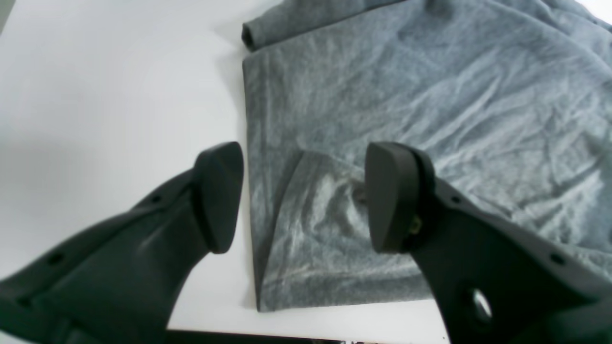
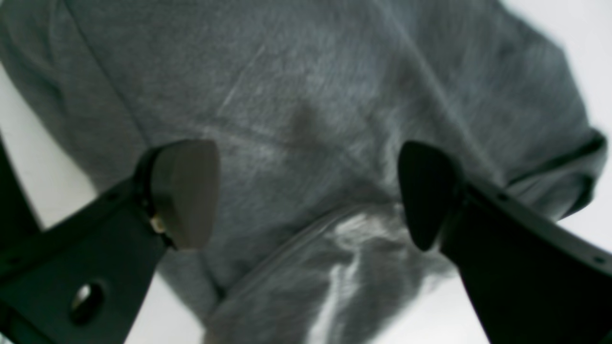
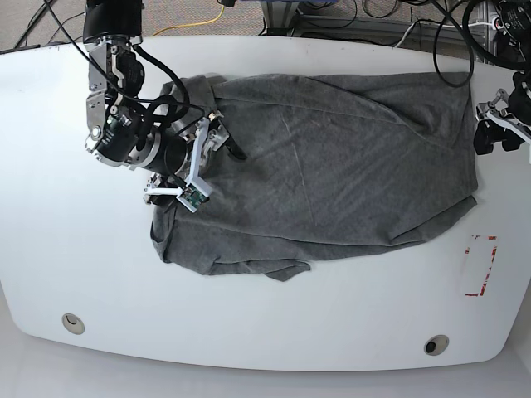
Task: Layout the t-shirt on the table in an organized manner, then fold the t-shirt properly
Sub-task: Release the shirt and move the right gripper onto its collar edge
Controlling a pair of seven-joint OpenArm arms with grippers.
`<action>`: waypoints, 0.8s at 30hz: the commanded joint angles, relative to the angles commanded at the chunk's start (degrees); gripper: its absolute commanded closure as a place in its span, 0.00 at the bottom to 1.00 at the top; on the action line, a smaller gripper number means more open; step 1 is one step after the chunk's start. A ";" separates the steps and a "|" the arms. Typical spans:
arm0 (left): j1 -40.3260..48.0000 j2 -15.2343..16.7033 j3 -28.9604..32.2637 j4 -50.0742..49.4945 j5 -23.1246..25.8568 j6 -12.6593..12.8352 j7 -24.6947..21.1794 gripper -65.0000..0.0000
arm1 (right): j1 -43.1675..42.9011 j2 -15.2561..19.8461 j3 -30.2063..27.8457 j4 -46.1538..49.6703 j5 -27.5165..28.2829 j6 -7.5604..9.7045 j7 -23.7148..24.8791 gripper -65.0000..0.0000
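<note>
**Both grippers open above a shirt not yet squared up**

The right gripper point(image 3: 222, 141), at the left of the base view, hangs with its jaws spread wide over the collar-side bunch of the t-shirt point(image 3: 332, 166), pinching nothing. Its wrist view shows the two pads apart with grey knit and a raised seam or hem ridge between them; how far above the cloth they sit I cannot tell.

Moving rightward, the t-shirt lies across the middle of the table point(image 3: 265, 332), mostly spread but wrinkled. Its left end is heaped, and a flap along the near edge is turned under. The right edge lies fairly straight, just short of the red-tape rectangle point(image 3: 479, 265).

At the far right, the left gripper point(image 1: 303, 196) is also spread and empty, straddling the shirt's side edge near a corner, where a small piece is doubled over.

Risks, as I judge them: closing on the heaped left end could catch several layers and drag the whole garment rather than one edge. On the right, a pinch taken over the doubled corner would lock that crease in, and an uneven pull between the arms would skew the shirt.
</note>
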 joint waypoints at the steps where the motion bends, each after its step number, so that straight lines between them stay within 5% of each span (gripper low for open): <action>1: -0.26 0.18 0.00 0.00 0.70 0.00 0.00 0.42 | 0.00 -0.09 -0.09 -0.26 -1.58 0.00 0.62 0.14; 14: -0.62 0.35 2.55 -0.09 2.81 -0.09 0.00 0.42 | 2.37 -0.53 0.09 -12.57 -9.23 0.00 4.92 0.14; 24: -2.11 0.35 5.71 -0.62 2.90 -0.09 -0.09 0.42 | -0.09 -3.08 0.00 -9.67 -11.08 -0.53 5.54 0.14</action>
